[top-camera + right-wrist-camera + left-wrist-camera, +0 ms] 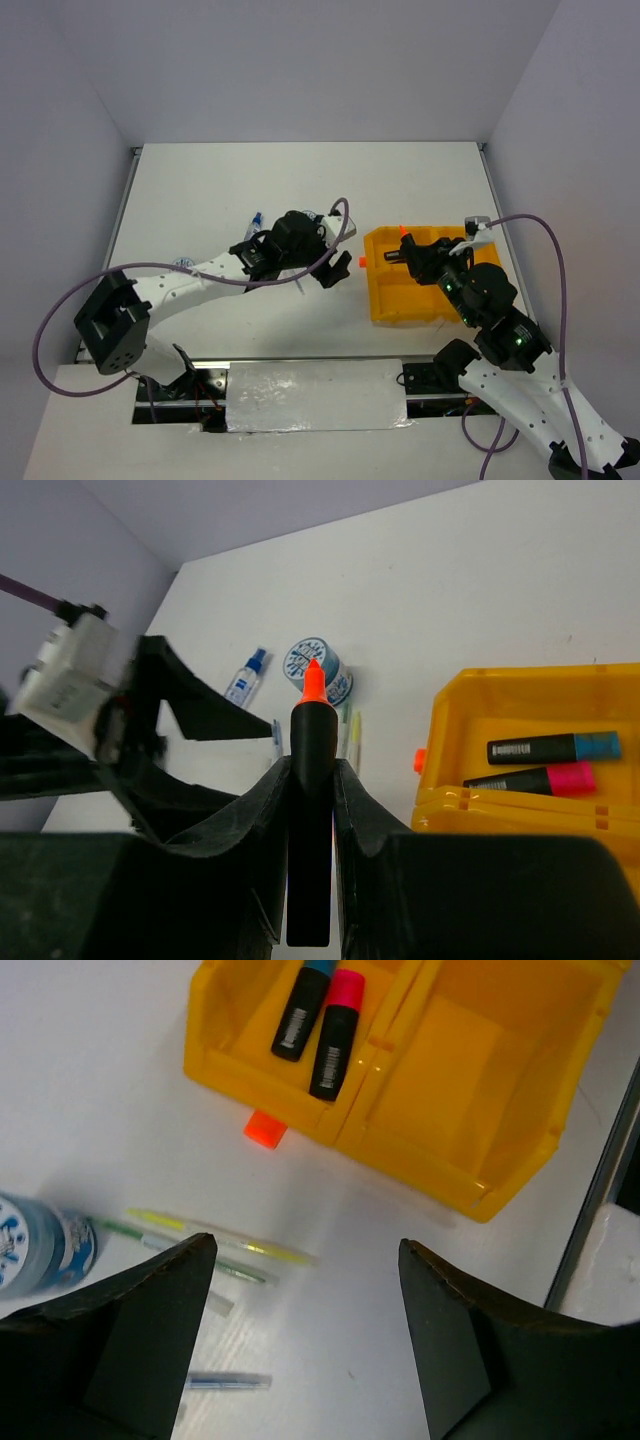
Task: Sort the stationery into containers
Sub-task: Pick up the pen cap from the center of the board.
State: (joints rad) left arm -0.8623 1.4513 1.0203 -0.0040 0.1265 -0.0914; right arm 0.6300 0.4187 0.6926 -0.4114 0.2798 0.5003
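My right gripper (311,770) is shut on a black highlighter (310,810) with a bare orange tip, held upright above the left part of the orange-yellow tray (520,810); it also shows in the top view (397,255). One tray compartment holds a blue-capped highlighter (555,748) and a pink-capped highlighter (545,778). A loose orange cap (265,1128) lies on the table against the tray's (470,1090) outer wall. My left gripper (305,1260) is open and empty above the table (325,272), near thin pens (220,1240).
A blue-white pot (315,665) stands and a blue-capped clear bottle (245,678) lies behind the pens. A second pot (185,265) sits by the left arm. The table's front edge lies right of the tray in the left wrist view.
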